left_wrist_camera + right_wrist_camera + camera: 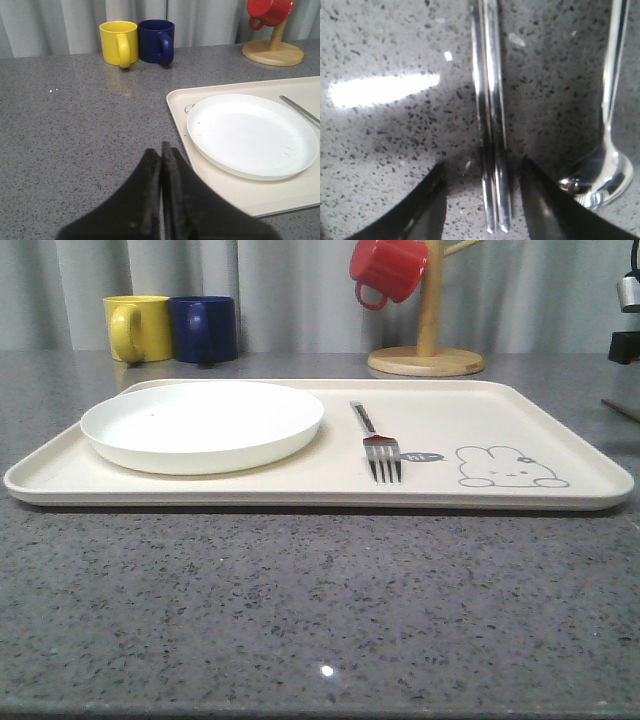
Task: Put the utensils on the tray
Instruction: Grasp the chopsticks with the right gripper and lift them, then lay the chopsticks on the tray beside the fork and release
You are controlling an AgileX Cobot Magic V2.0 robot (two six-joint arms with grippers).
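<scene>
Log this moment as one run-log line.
fork: on tray | chopsticks: on counter, between open right pincer fingers | spoon: on counter | left pincer: shut, empty

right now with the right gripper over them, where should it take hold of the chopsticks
Grip the chopsticks across their two flat shafts, coming straight down from above. They lie side by side, touching, flat on the grey countertop, and run between the open fingers of the right gripper, so closing should pinch both as a pair. The spoon lies apart, beside one finger, likely clear of the pinch.
</scene>
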